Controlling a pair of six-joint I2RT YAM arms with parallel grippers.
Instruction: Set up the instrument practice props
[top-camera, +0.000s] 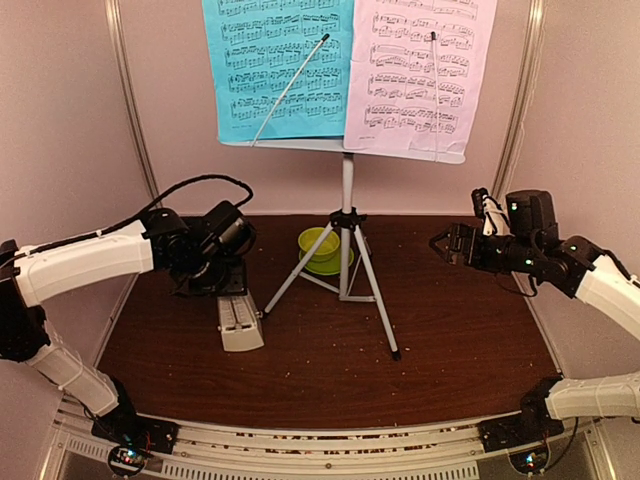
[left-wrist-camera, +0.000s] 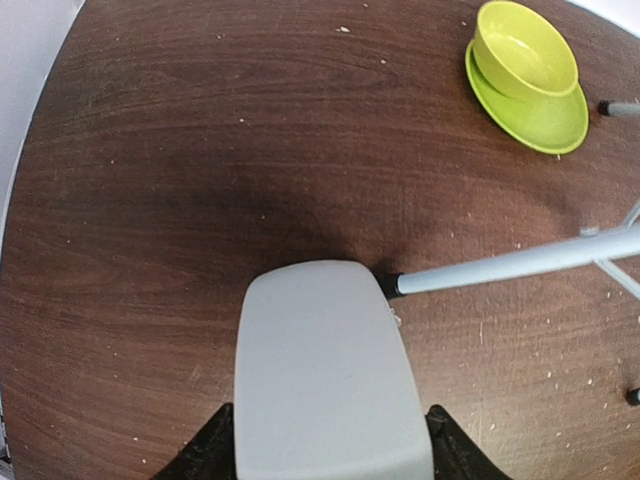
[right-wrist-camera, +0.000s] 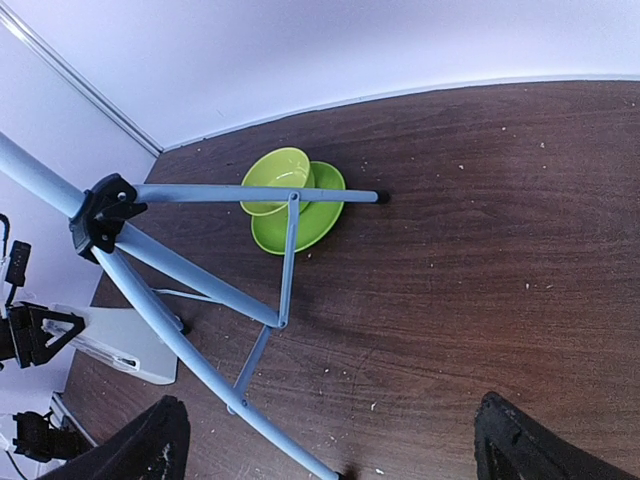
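The pale music stand (top-camera: 300, 144) rises on its silver tripod (top-camera: 346, 255) at mid-table. It carries the blue sheet (top-camera: 280, 70) on the left and the pink sheet (top-camera: 420, 75) on the right. The cream metronome (top-camera: 240, 322) stands upright on the table by the tripod's left foot (left-wrist-camera: 392, 285). It also shows in the left wrist view (left-wrist-camera: 325, 370) and the right wrist view (right-wrist-camera: 125, 340). My left gripper (top-camera: 226, 290) (left-wrist-camera: 330, 455) is shut on its top, one finger against each side. My right gripper (top-camera: 447, 243) (right-wrist-camera: 340, 450) is open and empty above the table's right side.
A lime-green bowl (top-camera: 320, 243) on its saucer (left-wrist-camera: 545, 120) sits behind the tripod, between its legs, and shows in the right wrist view (right-wrist-camera: 280, 180). Tripod legs (right-wrist-camera: 190, 280) spread across the middle. Walls close the back and both sides. Crumbs dot the dark wood table (top-camera: 460, 330).
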